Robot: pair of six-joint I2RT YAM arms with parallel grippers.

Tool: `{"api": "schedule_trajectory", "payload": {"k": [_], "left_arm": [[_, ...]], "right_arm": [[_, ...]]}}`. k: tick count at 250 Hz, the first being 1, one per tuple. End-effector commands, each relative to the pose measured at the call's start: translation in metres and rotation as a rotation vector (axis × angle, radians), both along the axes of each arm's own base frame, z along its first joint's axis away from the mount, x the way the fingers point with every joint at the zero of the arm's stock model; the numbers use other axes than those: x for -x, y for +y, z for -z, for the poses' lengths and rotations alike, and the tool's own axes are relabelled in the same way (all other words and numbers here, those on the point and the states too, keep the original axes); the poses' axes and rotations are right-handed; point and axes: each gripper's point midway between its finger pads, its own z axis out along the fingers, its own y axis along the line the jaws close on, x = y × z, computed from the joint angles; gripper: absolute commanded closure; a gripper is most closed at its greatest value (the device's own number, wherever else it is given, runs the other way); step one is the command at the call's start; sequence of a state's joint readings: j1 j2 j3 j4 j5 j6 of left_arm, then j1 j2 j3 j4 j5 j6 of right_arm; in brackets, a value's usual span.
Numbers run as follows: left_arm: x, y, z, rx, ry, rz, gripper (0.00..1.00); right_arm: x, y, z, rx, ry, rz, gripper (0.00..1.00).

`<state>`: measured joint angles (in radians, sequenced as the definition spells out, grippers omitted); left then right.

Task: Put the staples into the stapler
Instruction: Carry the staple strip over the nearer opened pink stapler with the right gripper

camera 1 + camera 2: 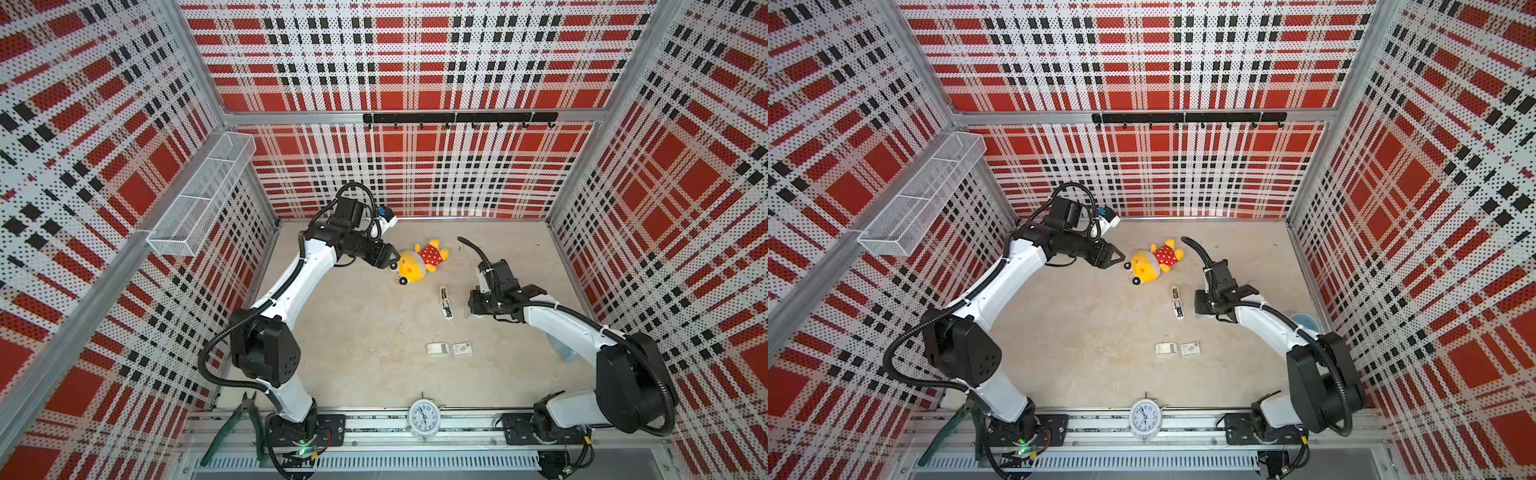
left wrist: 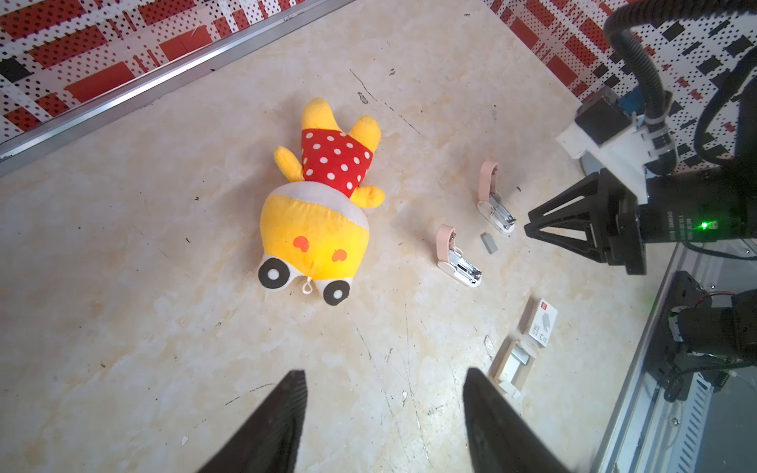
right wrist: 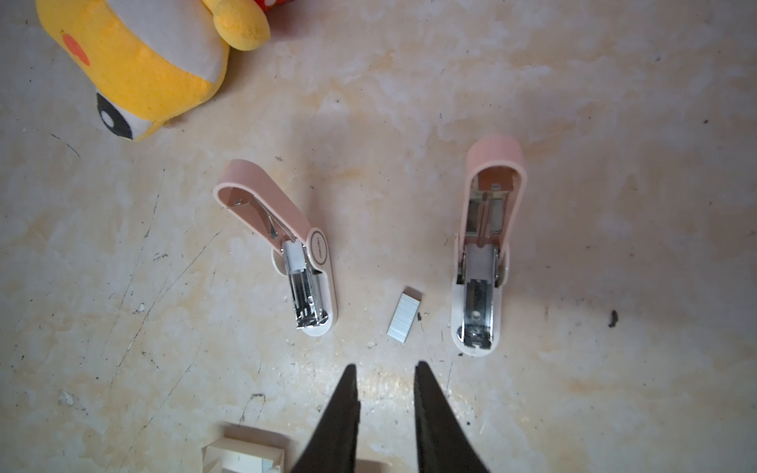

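Right tool [image 3: 383, 368] hangs low over the desk [image 3: 614, 245], its two black fingers [image 3: 344, 409] parted by a narrow gap, and there's nothing between them. It is empty!

Just ahead of its tips lie the staples [image 3: 404, 313], a short silvery-grey strip flat on the desk, close to the tool but not touching it. The strip sits between two staplers, touching neither.

Both staplers are hinged wide open, pink lids thrown back away from the tool and metal channels bare. The toy-side stapler [image 3: 305, 282] lies ahead of the tool, off toward the plush toy [image 2: 315, 229], angled a little. The outer stapler [image 3: 483, 262] lies ahead on the tool's other side, nearly in line with the fingers. In the top views only the toy-side one shows clear of the right arm.

Down beside the right tool's fingers, on the toy side and nearer the wrist, sits a white box [image 3: 245, 454], partly cut off by the picture's edge.

Left tool [image 2: 385, 372] is up off the desk, jaws spread wide and holding nothing. The plush toy lies face up ahead of it. The staplers and the strip are farther out, well apart from it, over by the right tool.
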<state>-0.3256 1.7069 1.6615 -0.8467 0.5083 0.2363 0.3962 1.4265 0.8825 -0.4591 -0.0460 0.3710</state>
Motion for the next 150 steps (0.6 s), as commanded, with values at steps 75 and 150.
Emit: {"api": "schedule_trajectory", "payload": {"k": [75,150], "left_arm": [[-0.003,-0.001,-0.004,0.008,-0.007,0.011,0.36],[-0.003,0.000,-0.004,0.006,-0.017,0.017,0.36]], "right_arm": [[-0.014,0.018,0.015,-0.009,0.056,0.024,0.76],[-0.018,0.022,0.032,0.063,0.114,0.052,0.77]]}}
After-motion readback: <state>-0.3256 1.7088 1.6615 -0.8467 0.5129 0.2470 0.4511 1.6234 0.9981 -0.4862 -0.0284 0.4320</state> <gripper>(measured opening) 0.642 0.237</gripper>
